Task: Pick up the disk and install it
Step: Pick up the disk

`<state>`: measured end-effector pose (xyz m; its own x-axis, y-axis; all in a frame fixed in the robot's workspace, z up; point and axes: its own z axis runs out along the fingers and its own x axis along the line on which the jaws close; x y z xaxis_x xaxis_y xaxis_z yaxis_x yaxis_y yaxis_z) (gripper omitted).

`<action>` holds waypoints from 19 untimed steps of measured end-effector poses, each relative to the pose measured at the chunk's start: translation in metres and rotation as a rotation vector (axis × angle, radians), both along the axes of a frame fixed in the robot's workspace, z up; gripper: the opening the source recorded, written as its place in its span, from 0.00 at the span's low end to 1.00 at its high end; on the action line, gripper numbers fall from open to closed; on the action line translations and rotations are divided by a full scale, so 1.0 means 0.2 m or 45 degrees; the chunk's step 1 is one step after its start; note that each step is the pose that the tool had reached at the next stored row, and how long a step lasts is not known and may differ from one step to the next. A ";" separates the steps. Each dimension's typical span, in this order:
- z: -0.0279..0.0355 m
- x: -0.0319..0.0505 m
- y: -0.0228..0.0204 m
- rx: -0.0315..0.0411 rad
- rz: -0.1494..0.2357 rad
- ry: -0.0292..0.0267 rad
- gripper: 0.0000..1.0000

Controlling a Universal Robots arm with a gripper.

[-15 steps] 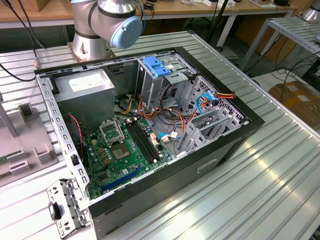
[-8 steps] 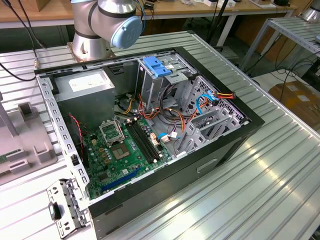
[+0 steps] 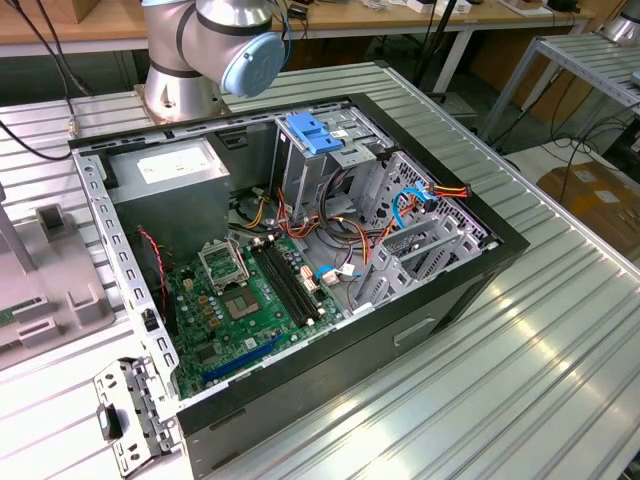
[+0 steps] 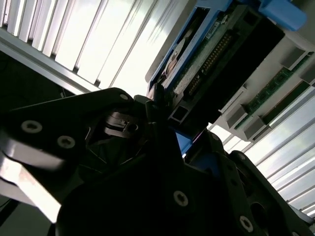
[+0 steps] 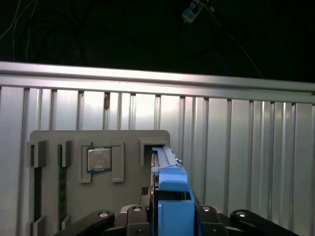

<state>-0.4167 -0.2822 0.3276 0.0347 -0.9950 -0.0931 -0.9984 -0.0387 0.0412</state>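
Closest to the lens in both wrist views is the black gripper (image 5: 170, 216), its fingers (image 5: 201, 221) clamped on the two flat sides of the disk (image 5: 171, 194), which stands on edge between them. Blue rails run along the disk's edges, and in the first wrist view its far end sits in a slot of a grey fixture (image 5: 133, 167). A square chip (image 5: 99, 159) lies in a pocket of the same fixture, beside that slot but apart from the disk. The fixture rests on a ribbed metal table (image 5: 236, 147). In the second wrist view the disk (image 4: 211, 54) shows a row of connector pins, and green memory sticks (image 4: 275, 88) sit in the fixture beyond it

In the exterior view the arm (image 3: 215, 50) stands at upper middle, behind an open case (image 3: 420, 320) lying on its side at centre. Inside the case, a green board (image 3: 240, 300) is at lower left, a grey supply box (image 3: 175, 175) at upper left, and a blue bracket (image 3: 315, 133) tops the drive cage at upper centre. The fixture (image 3: 60, 290) lies at the exterior view's left, well apart from the cage
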 end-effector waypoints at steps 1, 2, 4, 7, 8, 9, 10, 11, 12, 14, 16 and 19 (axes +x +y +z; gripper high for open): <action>0.005 0.000 0.000 0.0008 0.000 0.0001 0.37; 0.008 0.000 0.000 0.0013 0.000 0.0001 0.37; 0.016 0.000 0.000 0.0027 0.000 0.0001 0.37; 0.021 0.000 0.000 0.0043 0.000 -0.0003 0.37; 0.021 0.000 0.000 0.0043 0.000 -0.0001 0.37; 0.021 0.000 0.000 0.0042 0.000 0.0002 0.37; 0.021 0.000 0.000 0.0042 0.000 0.0001 0.37; 0.022 0.000 0.000 0.0043 0.000 0.0002 0.37; 0.022 0.000 0.000 0.0044 0.000 0.0001 0.37; 0.029 0.000 0.000 0.0044 0.000 0.0005 0.37; 0.040 0.000 0.000 0.0051 0.000 0.0002 0.37; 0.056 0.000 0.000 0.0067 0.000 0.0001 0.37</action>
